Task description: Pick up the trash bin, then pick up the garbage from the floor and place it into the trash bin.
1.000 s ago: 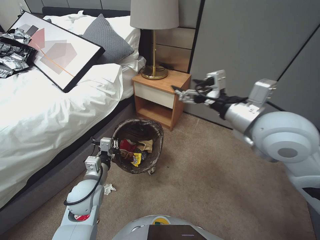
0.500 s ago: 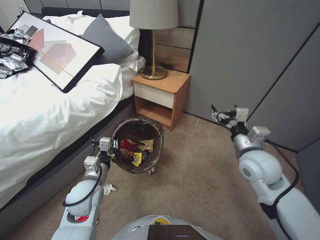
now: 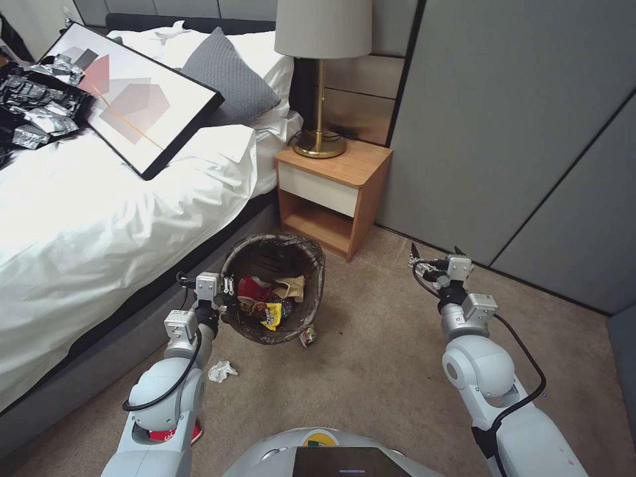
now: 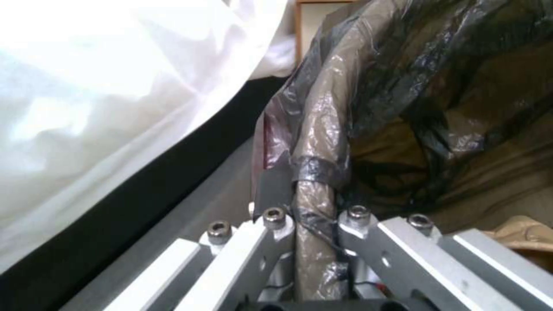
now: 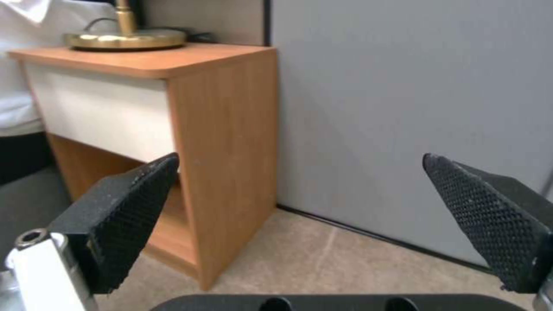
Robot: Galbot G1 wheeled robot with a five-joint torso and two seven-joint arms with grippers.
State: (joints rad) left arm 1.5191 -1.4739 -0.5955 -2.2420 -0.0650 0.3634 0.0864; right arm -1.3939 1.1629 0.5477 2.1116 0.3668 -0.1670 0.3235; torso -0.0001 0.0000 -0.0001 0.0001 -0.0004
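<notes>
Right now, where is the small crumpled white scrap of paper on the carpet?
In the head view, the crumpled white paper scrap lies on the beige carpet, just beside the left arm, between the grey bed base and the bag-lined round trash bin.

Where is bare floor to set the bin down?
The beige carpet is free between the bag-lined round trash bin and the open right end effector. It is crowded bedside: the left end effector clamps the rim, with a crumpled white tissue and a shiny wrapper beside the bin.
</notes>
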